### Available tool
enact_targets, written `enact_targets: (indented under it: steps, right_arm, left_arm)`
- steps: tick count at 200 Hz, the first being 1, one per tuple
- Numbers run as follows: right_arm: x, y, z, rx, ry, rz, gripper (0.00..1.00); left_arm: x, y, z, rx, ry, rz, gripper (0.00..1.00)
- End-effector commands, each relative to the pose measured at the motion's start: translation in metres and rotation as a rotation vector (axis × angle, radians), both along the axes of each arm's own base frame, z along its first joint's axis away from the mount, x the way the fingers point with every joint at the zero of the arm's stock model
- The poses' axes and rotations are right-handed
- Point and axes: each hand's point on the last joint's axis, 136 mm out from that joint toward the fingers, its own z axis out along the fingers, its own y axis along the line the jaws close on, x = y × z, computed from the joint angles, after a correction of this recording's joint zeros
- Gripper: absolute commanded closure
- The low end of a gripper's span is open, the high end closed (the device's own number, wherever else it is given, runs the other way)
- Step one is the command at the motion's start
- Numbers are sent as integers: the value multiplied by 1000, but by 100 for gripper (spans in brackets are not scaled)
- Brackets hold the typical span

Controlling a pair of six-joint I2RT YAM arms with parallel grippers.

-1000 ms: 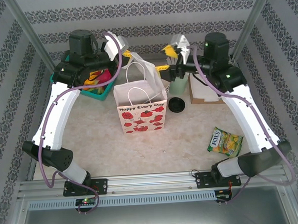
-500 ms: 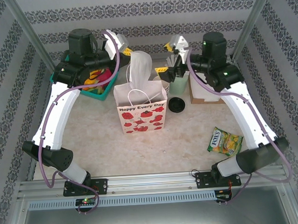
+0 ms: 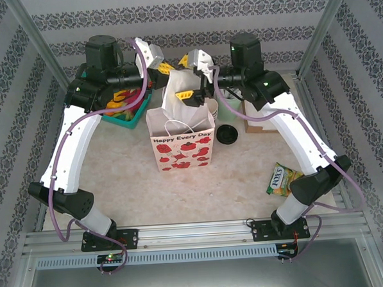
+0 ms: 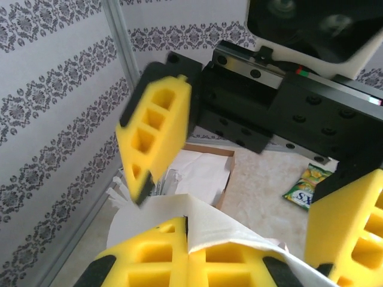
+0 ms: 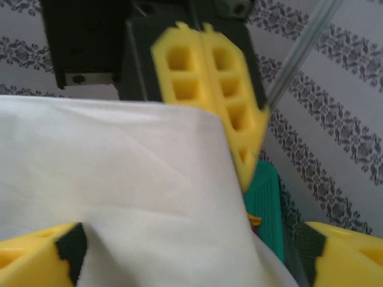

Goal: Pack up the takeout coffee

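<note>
The takeout coffee is out of view. At the table's middle stands a white paper bag printed with red flowers, its mouth up. Above that mouth hangs a white paper sheet. My left gripper is shut on the sheet's top edge; in the left wrist view its gripper pinches the sheet. My right gripper stands open, one finger on each side of the sheet. In the right wrist view the sheet lies between the wide-apart jaws of the right gripper.
A teal basket with coloured items sits back left. A black lid lies right of the bag. A cardboard box stands back right, with white straws nearby. A yellow-green candy packet lies front right.
My right arm has moved a little left to the sheet, its jaws now either side of it. The left gripper has kept hold of the sheet.
</note>
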Motion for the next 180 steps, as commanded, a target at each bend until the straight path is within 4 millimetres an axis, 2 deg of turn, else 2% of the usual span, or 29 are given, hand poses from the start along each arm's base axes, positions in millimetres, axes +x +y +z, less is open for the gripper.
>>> enact_targets:
  steps: [1,16,25,41,47,54,64,86,106,117,138,150,168,180]
  right_arm:
    - [0,8,1,-27,-3,5,32]
    - [7,3,3,-41,14,-44,64]
    - [10,0,3,-43,14,-75,79]
    - [9,-5,3,-50,23,-102,93]
    - [8,-6,3,-50,35,-108,96]
    - [7,-7,3,-48,49,-117,98]
    - [5,-9,2,-49,71,-135,100]
    - [7,-10,-5,-41,140,-184,100]
    - [10,-9,-15,-35,226,-232,100]
    - [11,-8,-20,-33,263,-261,100]
    - [19,-5,-27,-23,334,-359,100]
    - [15,0,-30,-12,373,-356,100]
    - [13,9,-32,7,413,-376,100]
    - [19,10,-37,9,422,-437,100]
  left_arm:
    - [-18,0,15,-30,4,-46,100]
    - [-18,2,13,-22,4,-32,100]
    - [-18,4,13,-16,3,-20,100]
    - [-17,5,13,-14,8,-3,100]
    - [-18,6,14,-16,7,3,95]
    - [-20,7,16,-19,9,5,85]
    - [-22,8,18,-24,8,11,78]
    - [-21,18,24,-42,-20,94,42]
    - [-4,41,27,-81,-42,301,12]
    - [6,59,30,-120,-44,446,1]
    - [22,102,30,-209,-23,739,0]
    - [27,130,26,-254,5,909,0]
    - [30,168,10,-290,74,1145,0]
    - [30,186,-7,-298,131,1260,0]
